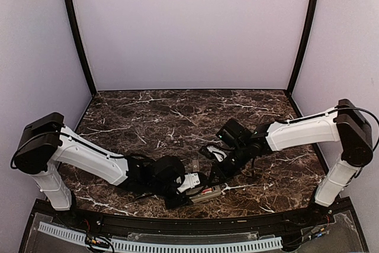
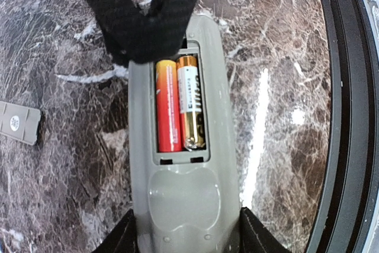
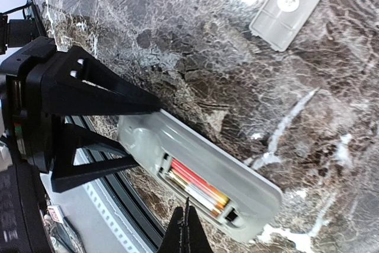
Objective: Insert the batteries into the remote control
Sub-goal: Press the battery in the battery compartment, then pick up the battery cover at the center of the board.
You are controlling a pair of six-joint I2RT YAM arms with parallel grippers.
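Marble table [image 1: 177,111]; batteries [image 2: 180,105] inside remote control [image 2: 183,199]

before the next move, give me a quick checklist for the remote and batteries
1. Remote gripped by left gripper: ok, a finger on each side.
2. Two batteries in the bay: ok, side by side.
3. Batteries pressed fully down: cannot tell.
4. Right gripper shut: ok, tips together over one end of the bay.
5. Cover on the remote: not ok, it lies on the table, apart from the remote.
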